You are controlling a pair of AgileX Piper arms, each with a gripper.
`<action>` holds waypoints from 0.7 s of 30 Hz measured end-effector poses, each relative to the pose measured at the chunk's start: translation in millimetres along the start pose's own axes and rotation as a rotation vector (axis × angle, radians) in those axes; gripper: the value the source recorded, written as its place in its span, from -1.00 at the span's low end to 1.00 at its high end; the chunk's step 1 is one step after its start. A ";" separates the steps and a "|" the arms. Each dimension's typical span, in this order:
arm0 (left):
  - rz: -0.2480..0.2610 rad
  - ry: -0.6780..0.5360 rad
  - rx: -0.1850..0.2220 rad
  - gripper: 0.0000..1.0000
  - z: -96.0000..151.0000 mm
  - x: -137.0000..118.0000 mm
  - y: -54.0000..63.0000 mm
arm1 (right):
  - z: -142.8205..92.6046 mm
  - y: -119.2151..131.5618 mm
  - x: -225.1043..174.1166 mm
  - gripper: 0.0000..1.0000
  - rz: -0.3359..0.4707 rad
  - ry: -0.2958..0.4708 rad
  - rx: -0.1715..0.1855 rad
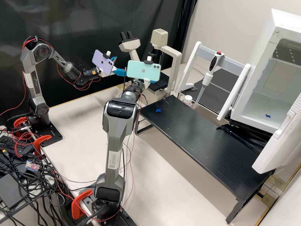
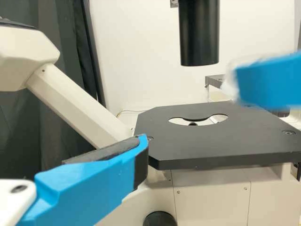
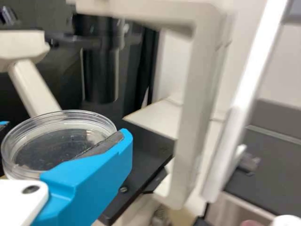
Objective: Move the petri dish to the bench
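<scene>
1. The right claw [image 1: 146, 82] grasps the petri dish [image 3: 40, 148], clasped between its fingers.
2. The left claw [image 1: 121, 65], near the right one, is released, its fingers spread apart.
3. Just beyond both claws stands the microscope [image 1: 176, 64] with its black stage [image 2: 211, 146].
4. Farther out from the right claw are the black desk [image 1: 188, 128], a pipette [image 1: 207, 79] and an open white box [image 1: 280, 22].

A laboratory, with a microscope [image 1: 176, 62], a pipette [image 1: 207, 78] and a clear petri dish [image 3: 49, 148].
</scene>
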 end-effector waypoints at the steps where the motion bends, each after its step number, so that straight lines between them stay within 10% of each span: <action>1: 0.000 0.000 0.000 1.00 0.0 0.0 0.0 | 2.1 0.1 -2.4 -1.00 0.003 -0.004 -0.004; 10: 0.000 0.000 0.000 1.00 0.0 0.0 0.0 | 40.8 -4.8 -39.8 -1.00 0.021 -0.088 -0.043; 21: 0.000 0.000 0.000 1.00 0.0 0.0 0.0 | 98.7 -8.0 -83.5 -1.00 0.034 -0.181 -0.001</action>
